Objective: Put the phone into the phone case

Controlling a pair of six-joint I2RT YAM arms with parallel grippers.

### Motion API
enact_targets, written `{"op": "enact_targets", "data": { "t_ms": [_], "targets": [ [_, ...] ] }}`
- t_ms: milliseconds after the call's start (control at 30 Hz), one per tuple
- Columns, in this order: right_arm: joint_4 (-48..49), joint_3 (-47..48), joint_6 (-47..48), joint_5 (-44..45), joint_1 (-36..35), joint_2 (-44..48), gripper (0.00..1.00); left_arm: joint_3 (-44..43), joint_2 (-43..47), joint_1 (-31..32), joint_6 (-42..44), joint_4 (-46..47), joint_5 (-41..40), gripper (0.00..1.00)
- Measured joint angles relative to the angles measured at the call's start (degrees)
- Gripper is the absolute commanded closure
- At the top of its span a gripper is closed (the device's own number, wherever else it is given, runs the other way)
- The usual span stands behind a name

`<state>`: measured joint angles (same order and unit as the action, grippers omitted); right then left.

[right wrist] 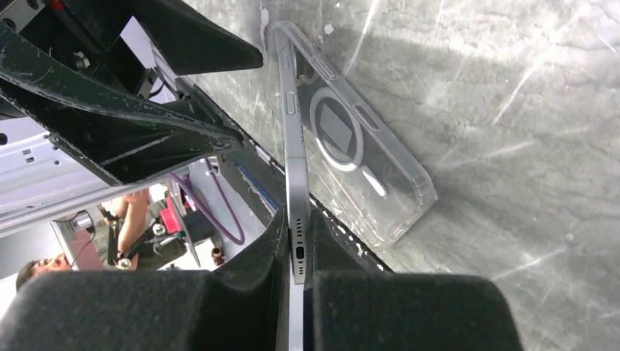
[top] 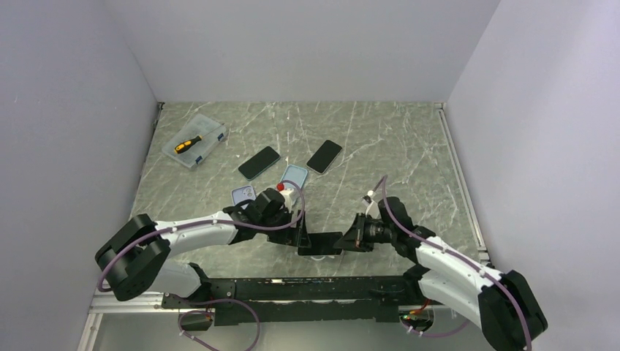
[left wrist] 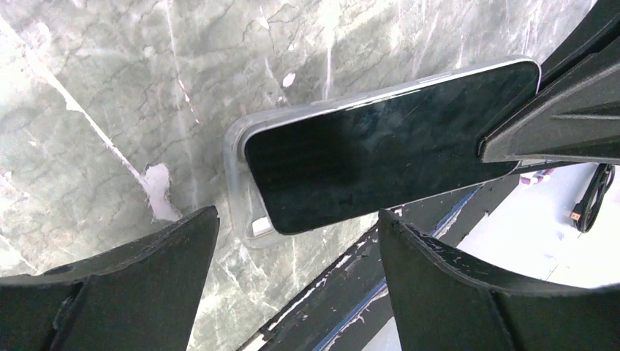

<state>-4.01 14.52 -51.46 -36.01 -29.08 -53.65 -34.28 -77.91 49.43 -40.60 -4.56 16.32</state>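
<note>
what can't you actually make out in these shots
Top view: the phone and clear case are small and partly under the left claw and right claw.
Left wrist view: the right claw hides the phone's far end.
Right wrist view: the phone shows edge-on, so its screen is unseen.
Every view: whether the phone's far corner is seated in the clear case is unclear.
</note>
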Motion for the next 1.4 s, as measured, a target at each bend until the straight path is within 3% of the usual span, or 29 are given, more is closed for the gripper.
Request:
{"op": "enact_targets", "data": {
  "t_ms": [233,533,1400],
  "targets": [
    [-3.56,-2.95,-3.85,3.34,-0.63,8.22,1.0,2.56,2.71,0.39,-2.34,0.04,-0.31,0.14],
    [-2.93,-5.05,-8.44,5.35,-1.77,10.78,1.0,2.56,0.72,1.29,-2.54,1.2,-0.94,0.15],
    [6.38,-7.41,-12.5,7.82,-4.35,5.4,1.0,2.47,0.07,6.14,-2.58,4.5,-3.82,0.16]
  ]
}}
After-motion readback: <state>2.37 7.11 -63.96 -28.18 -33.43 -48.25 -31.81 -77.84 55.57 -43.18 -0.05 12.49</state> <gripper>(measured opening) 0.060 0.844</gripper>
